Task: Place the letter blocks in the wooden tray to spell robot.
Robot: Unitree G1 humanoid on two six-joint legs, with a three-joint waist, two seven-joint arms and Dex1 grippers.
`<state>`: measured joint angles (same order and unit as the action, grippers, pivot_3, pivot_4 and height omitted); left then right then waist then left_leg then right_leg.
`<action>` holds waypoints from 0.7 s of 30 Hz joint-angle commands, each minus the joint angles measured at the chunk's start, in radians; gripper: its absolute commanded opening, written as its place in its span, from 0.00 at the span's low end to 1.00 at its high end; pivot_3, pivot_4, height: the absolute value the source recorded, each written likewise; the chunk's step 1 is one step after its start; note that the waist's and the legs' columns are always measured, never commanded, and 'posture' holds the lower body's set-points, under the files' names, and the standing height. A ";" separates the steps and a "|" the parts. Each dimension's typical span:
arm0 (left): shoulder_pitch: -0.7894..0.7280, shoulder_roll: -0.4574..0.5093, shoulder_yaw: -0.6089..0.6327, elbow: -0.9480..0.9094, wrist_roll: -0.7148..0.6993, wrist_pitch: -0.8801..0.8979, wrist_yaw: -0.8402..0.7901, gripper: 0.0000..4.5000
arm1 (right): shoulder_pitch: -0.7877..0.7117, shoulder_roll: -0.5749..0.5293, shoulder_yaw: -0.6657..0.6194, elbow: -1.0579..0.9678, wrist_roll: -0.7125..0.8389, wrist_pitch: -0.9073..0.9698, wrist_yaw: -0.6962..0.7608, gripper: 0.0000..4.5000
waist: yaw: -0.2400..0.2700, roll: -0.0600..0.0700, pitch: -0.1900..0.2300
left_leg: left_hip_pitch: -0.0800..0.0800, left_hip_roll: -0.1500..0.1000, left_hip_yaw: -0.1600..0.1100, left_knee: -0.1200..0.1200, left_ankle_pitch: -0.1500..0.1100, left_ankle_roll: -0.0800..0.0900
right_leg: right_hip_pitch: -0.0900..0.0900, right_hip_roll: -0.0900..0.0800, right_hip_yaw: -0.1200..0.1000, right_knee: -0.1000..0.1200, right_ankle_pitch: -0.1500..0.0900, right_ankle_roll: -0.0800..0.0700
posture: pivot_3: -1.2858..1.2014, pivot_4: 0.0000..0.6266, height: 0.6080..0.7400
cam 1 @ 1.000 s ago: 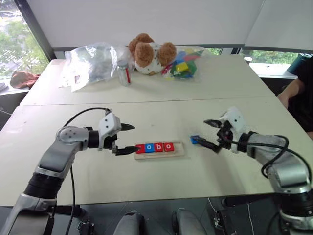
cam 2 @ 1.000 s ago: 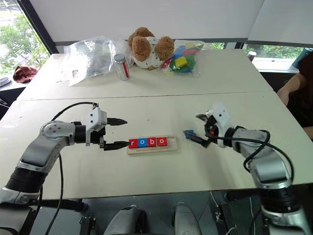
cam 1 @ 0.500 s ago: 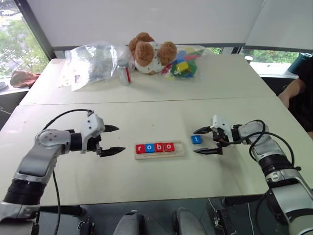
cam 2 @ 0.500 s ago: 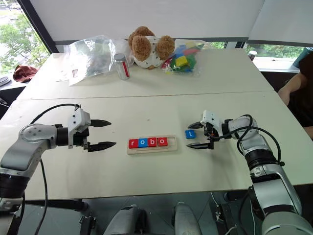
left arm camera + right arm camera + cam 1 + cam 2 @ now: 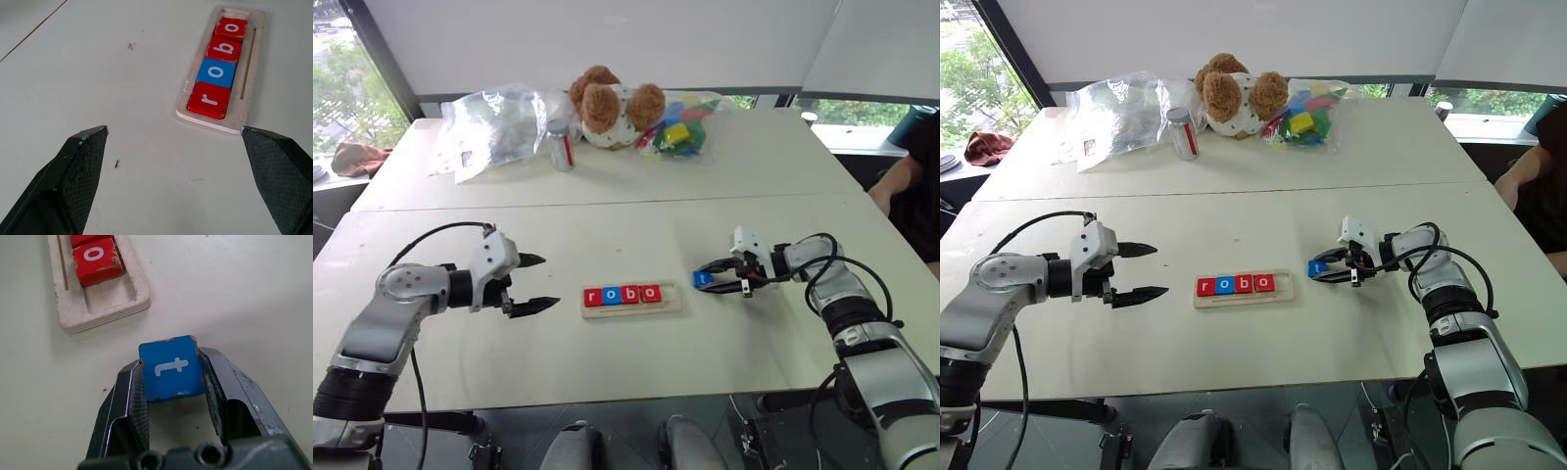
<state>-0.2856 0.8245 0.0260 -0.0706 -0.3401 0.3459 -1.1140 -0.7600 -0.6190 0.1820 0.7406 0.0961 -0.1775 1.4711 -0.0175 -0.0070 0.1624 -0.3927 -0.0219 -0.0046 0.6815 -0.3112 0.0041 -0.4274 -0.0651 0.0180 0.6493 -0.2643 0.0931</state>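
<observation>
The wooden tray (image 5: pixel 674 297) lies at the middle of the near table. It holds four letter blocks in a row: red r (image 5: pixel 594 297), blue o (image 5: pixel 613 295), red b (image 5: pixel 631 294) and red o (image 5: pixel 650 292). The slot at its right end is bare. Just right of the tray a blue t block (image 5: pixel 171 368) rests on the table, with my right gripper (image 5: pixel 702 280) shut on its two sides. My left gripper (image 5: pixel 551 281) hangs open and empty a short way left of the tray (image 5: pixel 247 73).
On the far table are a teddy bear (image 5: pixel 609 106), a clear plastic bag (image 5: pixel 494 122), a small bottle (image 5: pixel 562 145) and a bag of coloured toy bricks (image 5: pixel 680 129). A person's arm (image 5: pixel 901 181) shows at the right edge.
My right gripper came down level with the table around the blue t block and shut on it. My left gripper drew back leftward from the tray's end, still open.
</observation>
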 commanded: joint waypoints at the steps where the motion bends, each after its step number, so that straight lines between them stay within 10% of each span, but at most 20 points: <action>1: -0.034 -0.002 0.005 -0.006 -0.007 -0.008 -0.007 1.00 | 0.017 0.004 0.016 -0.195 0.035 0.103 0.038 0.25 | 0.000 0.000 0.000 | 0.000 0.000 0.000 0.000 0.000 0.000 | 0.000 0.000 0.000 0.000 0.000 0.000 | 0.52 0.24 1.00; 21: -0.013 -0.053 -0.009 -0.030 0.003 -0.014 0.028 1.00 | 0.005 0.057 0.092 -0.170 -0.061 0.062 -0.018 0.25 | 0.004 0.000 0.000 | 0.000 -0.001 0.000 0.000 0.000 0.000 | 0.000 -0.001 -0.001 -0.001 0.000 0.000 | 0.52 0.24 1.00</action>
<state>-0.2992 0.7723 0.0121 -0.0691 -0.3355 0.3405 -1.0887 -0.7268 -0.5671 0.2728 0.5634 0.0481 -0.0813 1.4681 -0.0134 -0.0070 0.1624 -0.3929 -0.0230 -0.0047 0.6814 -0.3112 0.0040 -0.4273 -0.0659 0.0174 0.6487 -0.2642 0.0931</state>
